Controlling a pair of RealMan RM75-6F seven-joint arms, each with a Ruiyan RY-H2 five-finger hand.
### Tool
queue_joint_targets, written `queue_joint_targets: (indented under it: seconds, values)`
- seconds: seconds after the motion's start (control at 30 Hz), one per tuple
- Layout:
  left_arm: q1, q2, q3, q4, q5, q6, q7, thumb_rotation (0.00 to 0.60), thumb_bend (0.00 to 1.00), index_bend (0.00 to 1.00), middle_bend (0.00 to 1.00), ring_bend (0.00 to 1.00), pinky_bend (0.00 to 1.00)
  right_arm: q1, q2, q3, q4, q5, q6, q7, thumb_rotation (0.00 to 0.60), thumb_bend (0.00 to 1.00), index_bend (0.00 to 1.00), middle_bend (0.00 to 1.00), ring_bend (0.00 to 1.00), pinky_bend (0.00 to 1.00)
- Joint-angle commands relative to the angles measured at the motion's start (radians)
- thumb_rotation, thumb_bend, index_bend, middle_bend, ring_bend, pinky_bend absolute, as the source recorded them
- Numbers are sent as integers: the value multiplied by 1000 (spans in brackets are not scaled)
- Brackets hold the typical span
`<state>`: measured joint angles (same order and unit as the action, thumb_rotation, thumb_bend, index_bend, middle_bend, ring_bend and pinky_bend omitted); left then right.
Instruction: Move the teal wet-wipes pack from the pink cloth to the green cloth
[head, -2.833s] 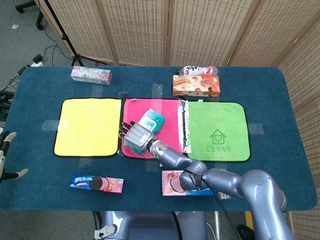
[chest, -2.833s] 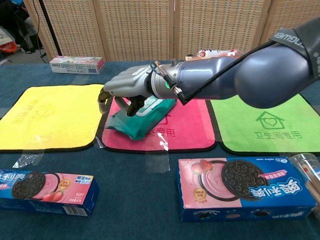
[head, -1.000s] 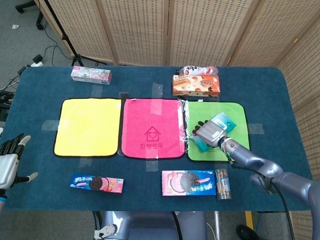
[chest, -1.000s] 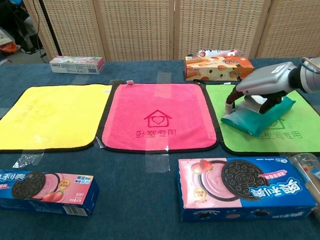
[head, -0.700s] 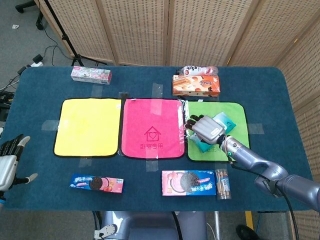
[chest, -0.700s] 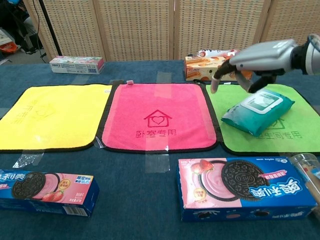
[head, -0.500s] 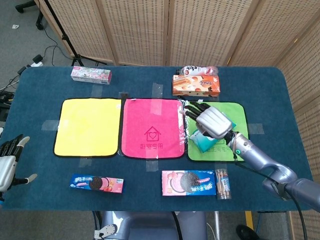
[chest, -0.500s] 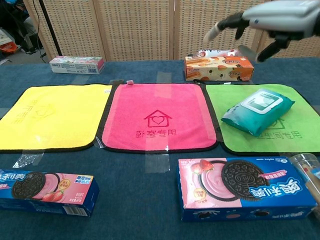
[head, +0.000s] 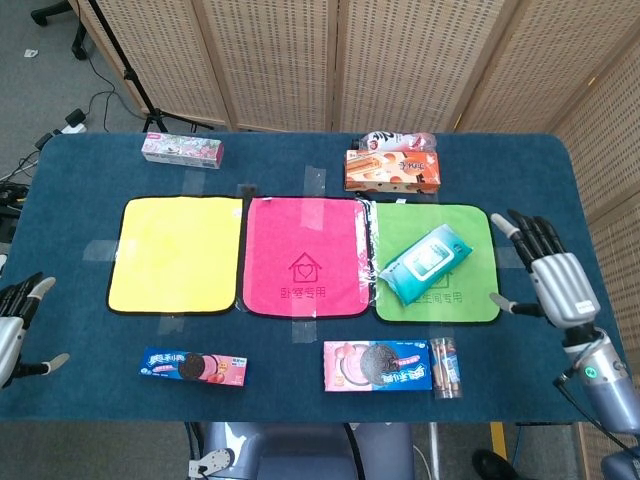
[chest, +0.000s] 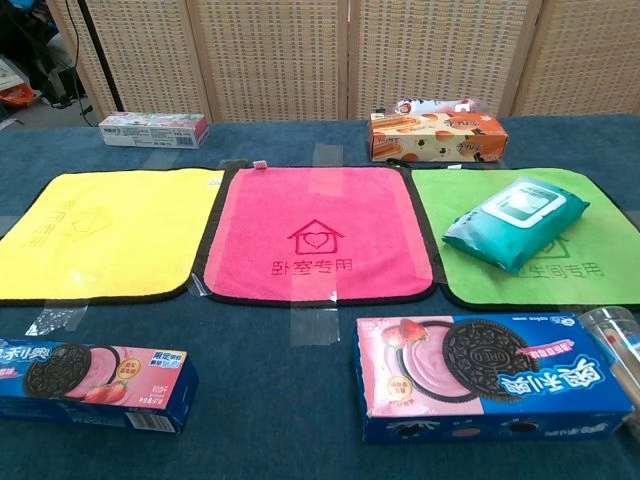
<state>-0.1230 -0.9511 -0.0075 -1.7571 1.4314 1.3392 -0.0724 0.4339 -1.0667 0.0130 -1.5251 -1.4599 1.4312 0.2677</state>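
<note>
The teal wet-wipes pack (head: 426, 262) (chest: 516, 224) lies flat on the green cloth (head: 469, 228) (chest: 595, 255), slanted, with nothing touching it. The pink cloth (head: 304, 257) (chest: 317, 235) beside it is bare. My right hand (head: 554, 275) hovers off to the right, past the green cloth's edge, fingers spread and holding nothing. My left hand (head: 12, 326) hangs at the far left table edge, fingers apart and empty. Neither hand shows in the chest view.
A yellow cloth (head: 177, 253) lies left of the pink one. Two cookie boxes (head: 193, 366) (head: 376, 366) and a tube (head: 446, 368) sit along the front. An orange box (head: 392, 170) with a packet (head: 398, 139) and a slim box (head: 182, 149) stand at the back.
My right hand let go of the pack on the green cloth, rose, and swung away to the right of the table. The pack stays where it was set down.
</note>
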Motion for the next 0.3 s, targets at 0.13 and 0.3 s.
queue_joint_targets:
  seconds: [0.13,0.3]
  values:
    - [8,13,11,40,50,20,-89,600,0,0,0,0,0,-160,-103,-52,92,46,100,-65,600,0,0,0,0,0]
    - [22,-18,11,63,45,46,-52,600,0,0,0,0,0,-202,-161,-38,153,24,135,-72,600,0,0,0,0,0]
